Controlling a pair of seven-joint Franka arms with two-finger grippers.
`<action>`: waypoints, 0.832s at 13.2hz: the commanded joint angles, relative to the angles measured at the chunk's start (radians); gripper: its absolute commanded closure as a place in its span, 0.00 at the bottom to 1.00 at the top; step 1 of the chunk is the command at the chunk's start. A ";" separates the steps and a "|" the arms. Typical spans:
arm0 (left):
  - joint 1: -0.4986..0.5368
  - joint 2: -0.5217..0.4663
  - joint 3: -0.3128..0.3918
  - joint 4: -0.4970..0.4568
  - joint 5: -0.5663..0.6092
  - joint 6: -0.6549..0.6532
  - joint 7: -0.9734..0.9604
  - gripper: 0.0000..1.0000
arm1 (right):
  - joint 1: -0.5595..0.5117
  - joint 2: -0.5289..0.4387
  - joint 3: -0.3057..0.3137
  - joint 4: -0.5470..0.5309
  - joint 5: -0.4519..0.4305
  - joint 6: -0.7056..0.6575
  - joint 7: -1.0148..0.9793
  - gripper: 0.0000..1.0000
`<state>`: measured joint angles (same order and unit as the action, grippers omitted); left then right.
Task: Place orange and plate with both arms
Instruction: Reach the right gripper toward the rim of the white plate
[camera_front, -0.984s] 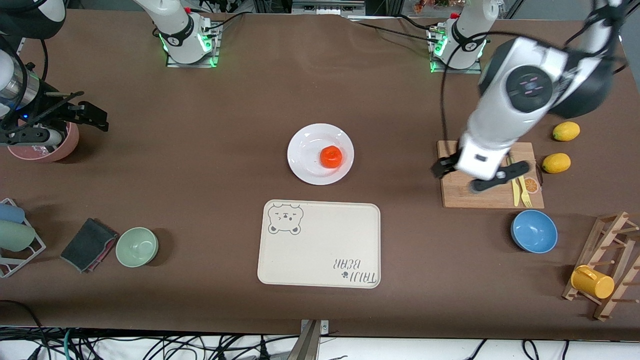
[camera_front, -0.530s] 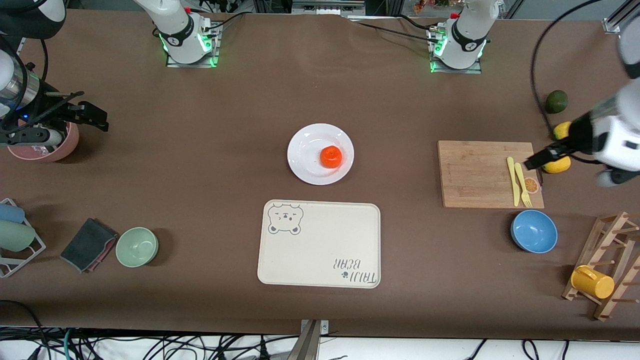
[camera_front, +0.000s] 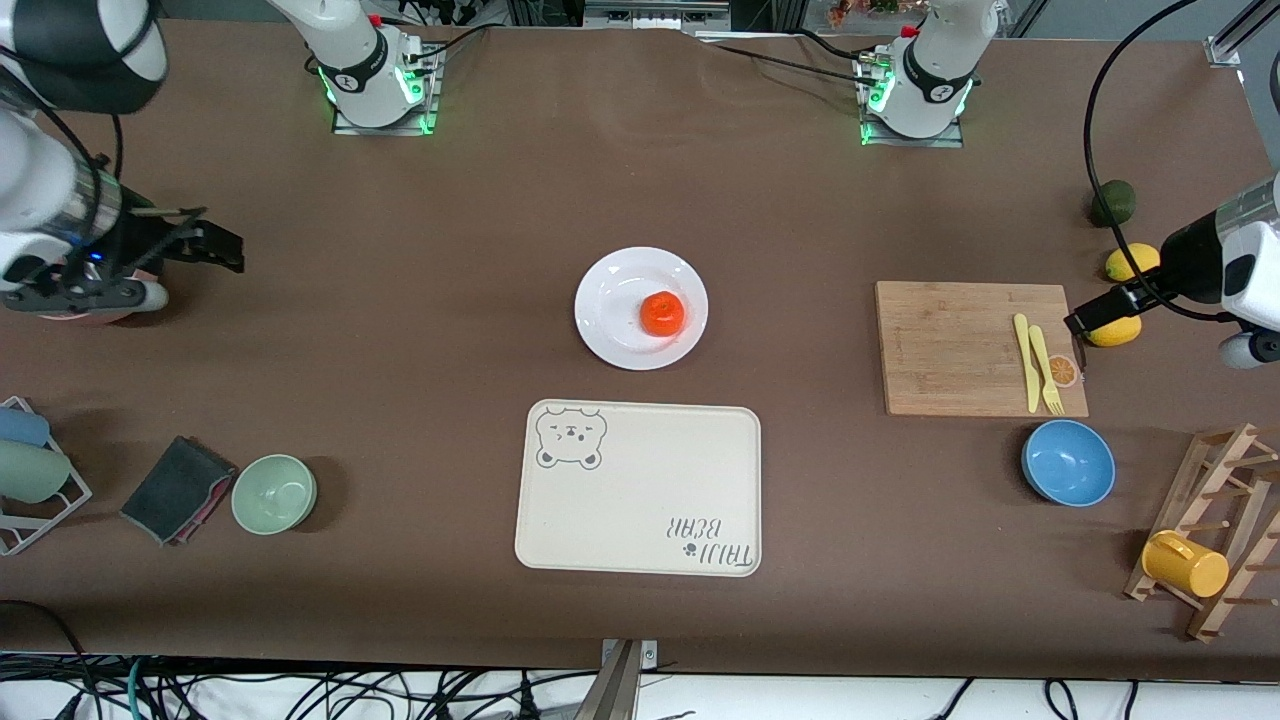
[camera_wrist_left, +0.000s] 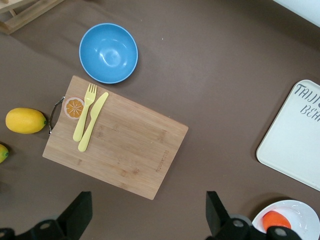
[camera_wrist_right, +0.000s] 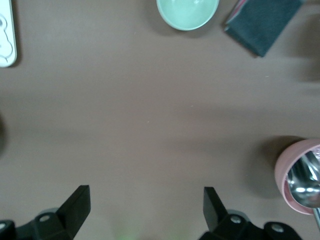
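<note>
The orange sits on the plate, well apart from both grippers. The left gripper and the right gripper gape wide, empty. Only the right wrist view shows a spoon in the pink bowl.

Cream rectangular bear-print tray sits mid-worktop; wooden cutting board carries a yellow plastic knife and fork, round blue bowl just nearer the camera, pale green bowl beside a dark folded cloth
</note>
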<state>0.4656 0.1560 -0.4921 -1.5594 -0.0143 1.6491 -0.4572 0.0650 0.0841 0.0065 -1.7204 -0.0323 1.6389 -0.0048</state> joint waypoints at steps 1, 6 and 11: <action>-0.007 0.002 -0.003 0.019 -0.007 -0.022 0.009 0.00 | 0.024 0.068 0.003 0.001 0.058 -0.004 -0.009 0.00; -0.484 -0.032 0.499 0.022 -0.022 -0.060 0.084 0.00 | 0.108 0.174 0.010 -0.033 0.124 0.073 0.015 0.00; -0.625 -0.042 0.649 0.022 -0.032 -0.075 0.117 0.00 | 0.153 0.175 0.036 -0.217 0.198 0.319 0.066 0.00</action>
<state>-0.1405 0.1211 0.1371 -1.5444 -0.0180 1.5922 -0.3664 0.2048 0.2837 0.0197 -1.8533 0.1462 1.8745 0.0199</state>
